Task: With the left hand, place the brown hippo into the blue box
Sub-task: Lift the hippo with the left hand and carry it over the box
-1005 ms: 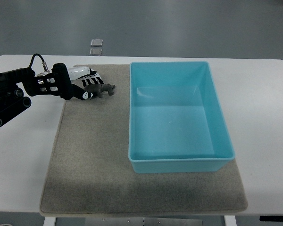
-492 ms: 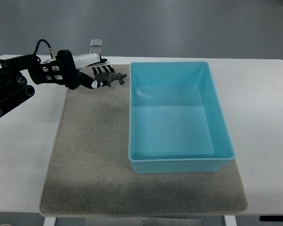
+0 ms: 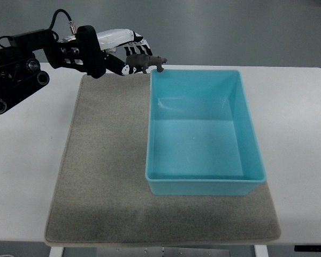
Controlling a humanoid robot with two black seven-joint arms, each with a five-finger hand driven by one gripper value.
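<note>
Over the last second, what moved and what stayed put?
The left hand, holding the brown hippo throughout, carried it up and to the right, from over the mat to the far left corner of the blue box. No release yet. The box's far end has shifted slightly to the right; the grey mat has not moved.

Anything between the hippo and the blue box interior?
Nothing visible. The left hand holds the brown hippo at the blue box's far left corner; only the box's rim lies ahead, and the inside looks empty.
</note>
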